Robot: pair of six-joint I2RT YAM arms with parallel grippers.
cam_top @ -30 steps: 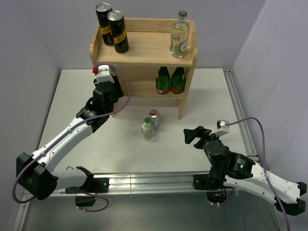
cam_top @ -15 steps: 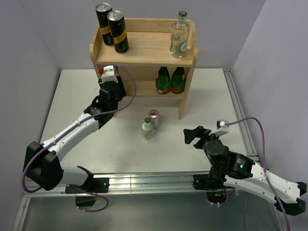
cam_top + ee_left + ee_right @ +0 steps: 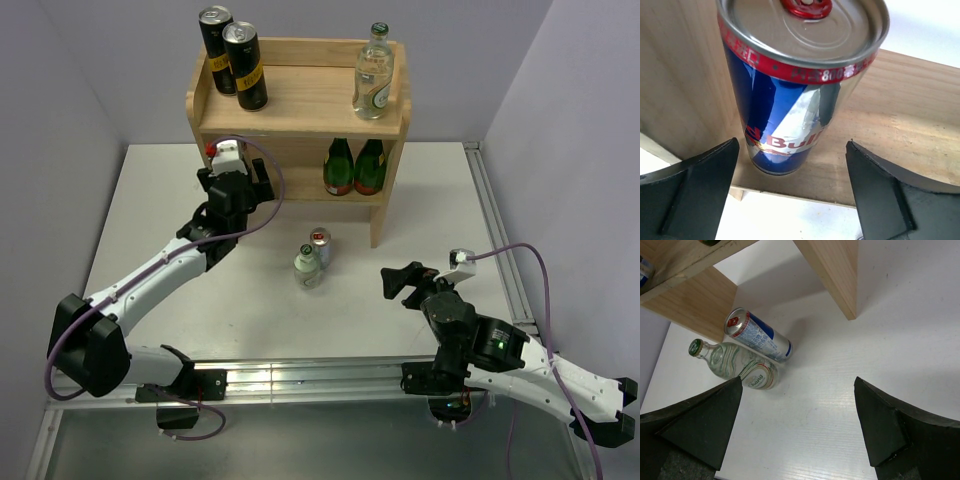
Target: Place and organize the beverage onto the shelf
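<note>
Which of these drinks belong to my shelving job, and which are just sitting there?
Job: shelf, black cans, top-board bottle, lower-board can, table can, table bottle, dark green bottles on the lower board.
Just there: none.

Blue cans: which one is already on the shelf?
The can between the left gripper's open fingers stands on the shelf's lower board; the other can is on the table beside the clear bottle.

- Silver-blue-red can [image 3: 790, 100]: its top is running off the upper edge of the left wrist view. From above, it is hiding almost wholly behind the left gripper [image 3: 238, 176].
- Dark green bottles [image 3: 354, 170]: their necks are disappearing under the shelf [image 3: 300, 100] top board.
</note>
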